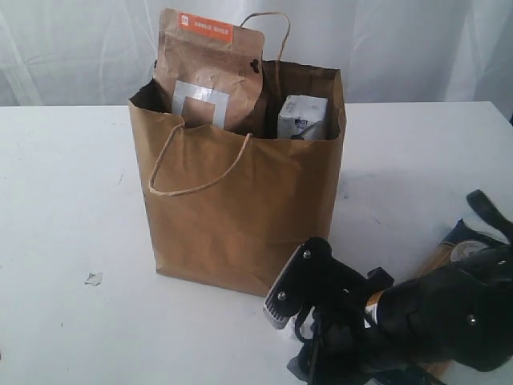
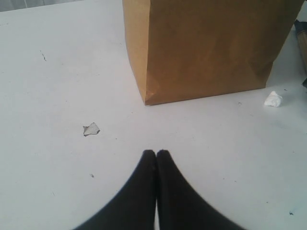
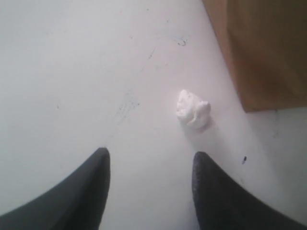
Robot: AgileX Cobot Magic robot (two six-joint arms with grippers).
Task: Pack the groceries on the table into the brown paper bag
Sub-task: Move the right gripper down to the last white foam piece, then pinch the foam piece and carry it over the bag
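Brown paper bag (image 1: 240,208) upright at centre frame on the table (image 1: 64,200), with brown-orange pouch (image 1: 210,72) and small white-blue carton (image 1: 303,116) poking from its mouth. Left gripper (image 2: 156,153) pressed closed, empty, near paper scrap (image 2: 90,129). Right gripper (image 3: 151,163) parted, empty, over white crumpled wad (image 3: 193,109) beside the bag.

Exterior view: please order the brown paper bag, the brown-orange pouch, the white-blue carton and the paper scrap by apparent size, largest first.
1. brown paper bag
2. brown-orange pouch, only its upper part showing
3. white-blue carton, only its top showing
4. paper scrap
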